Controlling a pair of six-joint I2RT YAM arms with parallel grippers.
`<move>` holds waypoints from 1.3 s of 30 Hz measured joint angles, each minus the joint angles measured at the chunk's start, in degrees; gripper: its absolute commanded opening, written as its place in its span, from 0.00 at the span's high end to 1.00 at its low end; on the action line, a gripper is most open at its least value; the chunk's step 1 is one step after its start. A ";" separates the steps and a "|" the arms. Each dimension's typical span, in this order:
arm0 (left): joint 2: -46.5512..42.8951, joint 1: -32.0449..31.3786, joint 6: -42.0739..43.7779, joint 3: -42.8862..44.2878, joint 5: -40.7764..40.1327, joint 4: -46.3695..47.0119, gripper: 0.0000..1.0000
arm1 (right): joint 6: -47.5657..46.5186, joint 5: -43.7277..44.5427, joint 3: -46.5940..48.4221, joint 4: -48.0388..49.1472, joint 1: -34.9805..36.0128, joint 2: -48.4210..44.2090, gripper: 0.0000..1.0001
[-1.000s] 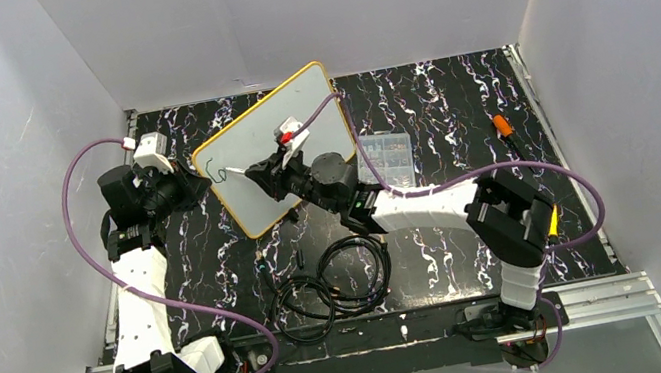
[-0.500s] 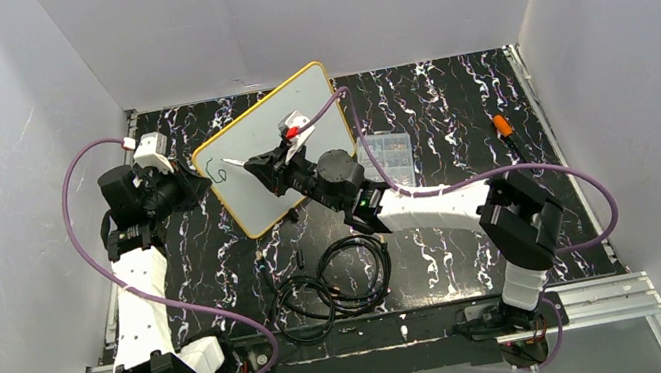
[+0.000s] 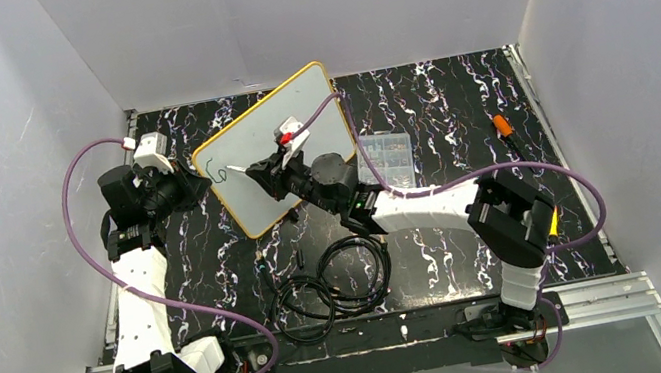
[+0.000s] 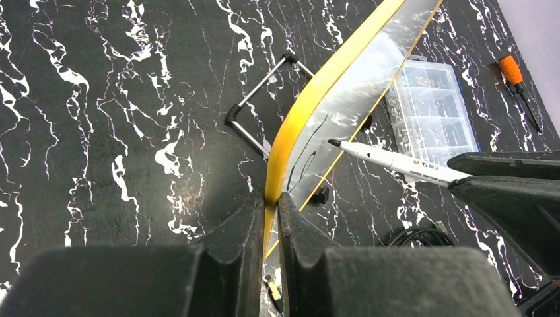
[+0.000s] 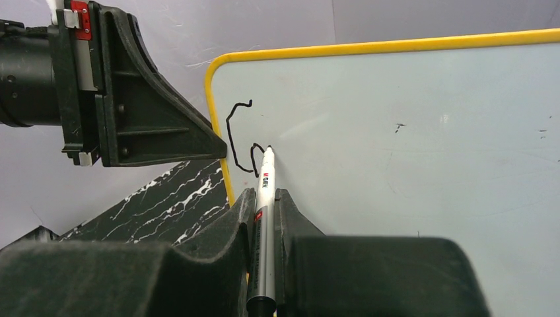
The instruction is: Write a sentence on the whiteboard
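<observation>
black marbled worktop (image 3: 433, 98) carries the whiteboard (image 3: 256, 128), propped at a tilt back left of centre. it looks thin, light and stiff with a slick face, so the yellow rim (image 4: 310, 99) is the place to hold; left jaws are pinched shut on that edge. right jaws clamp a marker (image 5: 265, 178), tip at the first strokes of the sentence (image 5: 231, 135).
</observation>
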 measured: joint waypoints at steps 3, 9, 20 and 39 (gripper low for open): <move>0.00 0.00 0.00 0.00 0.00 0.00 1.00 | -0.04 0.02 0.22 -0.07 0.00 0.17 0.99; 0.00 0.00 0.02 0.00 0.00 0.00 1.00 | -0.20 0.02 1.18 -0.07 0.00 0.39 0.99; 0.00 0.00 0.02 0.00 -0.17 0.00 1.00 | -0.24 0.09 1.70 -0.44 0.02 1.33 0.99; 0.00 0.00 0.04 -0.02 -0.52 -0.02 1.00 | 0.26 0.35 -1.20 -1.25 0.39 1.31 0.99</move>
